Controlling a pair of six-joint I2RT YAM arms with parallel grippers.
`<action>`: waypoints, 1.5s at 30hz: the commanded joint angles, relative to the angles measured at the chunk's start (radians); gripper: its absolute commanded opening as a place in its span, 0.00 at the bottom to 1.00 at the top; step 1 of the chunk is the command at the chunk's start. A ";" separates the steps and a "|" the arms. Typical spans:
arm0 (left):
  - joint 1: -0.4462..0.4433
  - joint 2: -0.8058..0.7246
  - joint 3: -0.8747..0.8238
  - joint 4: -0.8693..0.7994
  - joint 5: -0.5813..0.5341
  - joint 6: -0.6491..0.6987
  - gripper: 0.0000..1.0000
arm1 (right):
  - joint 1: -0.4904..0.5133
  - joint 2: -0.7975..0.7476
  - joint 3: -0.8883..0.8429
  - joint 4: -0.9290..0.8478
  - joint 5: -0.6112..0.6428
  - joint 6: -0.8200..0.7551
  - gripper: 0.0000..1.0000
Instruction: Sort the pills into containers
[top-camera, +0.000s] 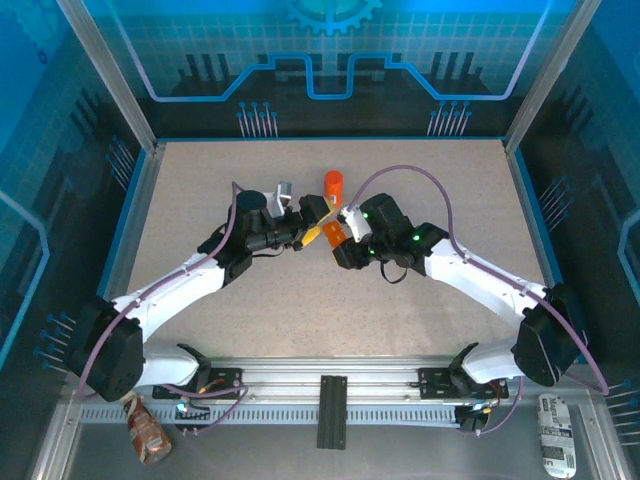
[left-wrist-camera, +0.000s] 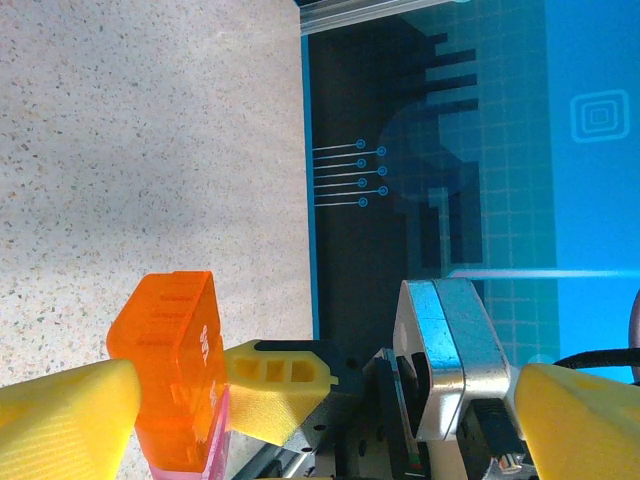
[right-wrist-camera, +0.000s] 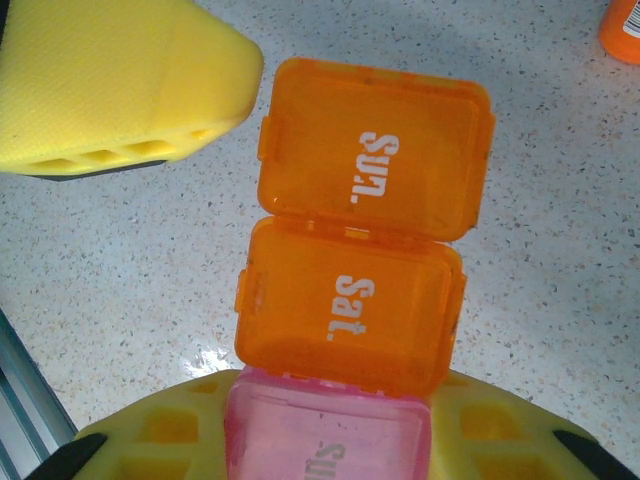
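Right wrist: containers (right-wrist-camera: 350, 300) are clamped at the pink end by right claw (right-wrist-camera: 330, 440), left claw (left-wrist-camera: 330, 400) is spread wide alongside; a lid probably must be opened next.

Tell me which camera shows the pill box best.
Right wrist: the pill box faces the lens, with the "Sun." and "Sat." lids legible and its pink end visible. Left wrist shows the box edge-on. Top external shows it as a small orange patch.
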 joint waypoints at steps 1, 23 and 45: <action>-0.013 0.006 0.036 0.010 0.002 0.008 0.97 | 0.017 0.005 0.007 0.020 -0.015 0.018 0.22; -0.039 0.037 0.087 0.023 -0.006 0.003 0.97 | 0.023 0.008 -0.014 0.036 -0.008 0.023 0.22; 0.096 -0.100 0.077 -0.213 -0.209 0.100 0.99 | -0.011 0.098 -0.047 0.066 -0.050 -0.060 0.27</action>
